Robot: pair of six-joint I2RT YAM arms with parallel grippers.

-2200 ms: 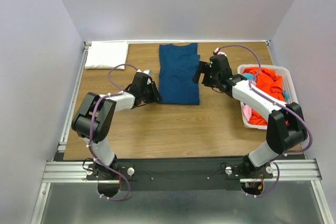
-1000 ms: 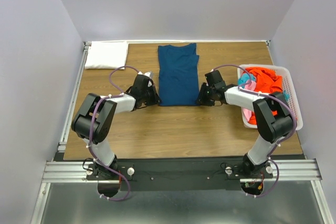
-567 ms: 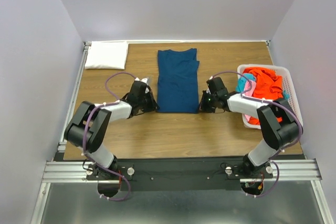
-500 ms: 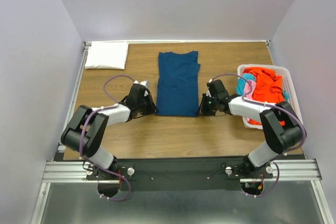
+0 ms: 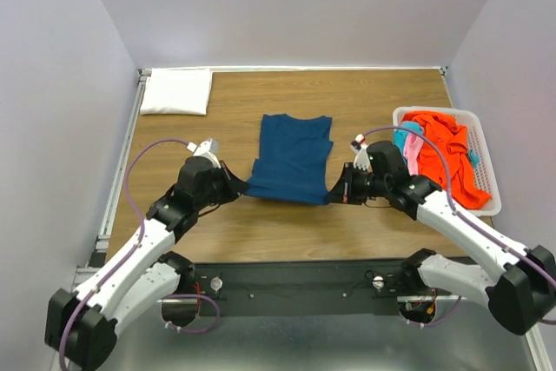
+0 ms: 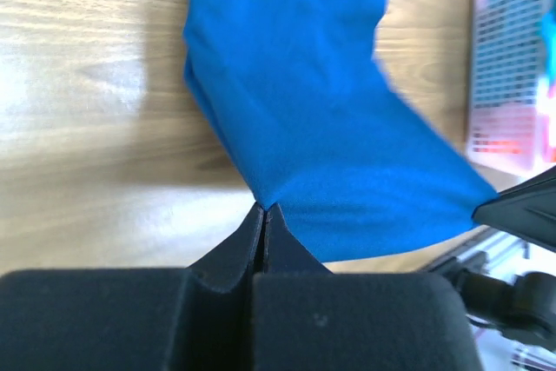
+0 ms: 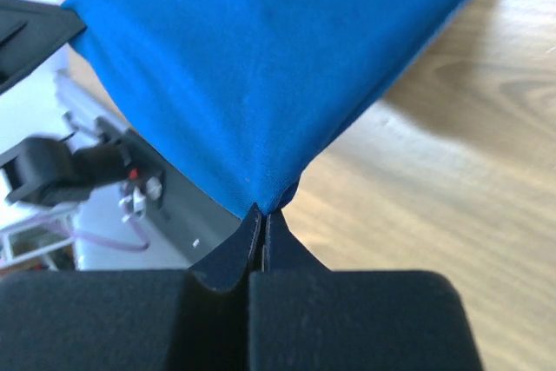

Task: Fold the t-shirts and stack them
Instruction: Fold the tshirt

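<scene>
Pinched tight in left claw point(image 5: 241, 189) and right claw point(image 5: 335, 196) alike: the near hem corners of the blue t-shirt point(image 5: 291, 155). Hoisted off the surface point(image 5: 287, 223) and dragged nearer since a moment ago, with the collar end lying flat. Ready, probably, for folding forward.

From above, the fingertips of the left hand point(image 5: 238, 187) and the right hand point(image 5: 335, 195) can be seen gripping the near corners of the navy t-shirt point(image 5: 291, 154). Both wrist views cut its far end off at the top edge. The basket point(image 6: 512, 49) is a blur at the left wrist view's right edge — and in it the pink t-shirt point(image 5: 412, 161) and teal t-shirt point(image 5: 400, 138) lie mostly buried under the orange t-shirt point(image 5: 445, 149).
</scene>
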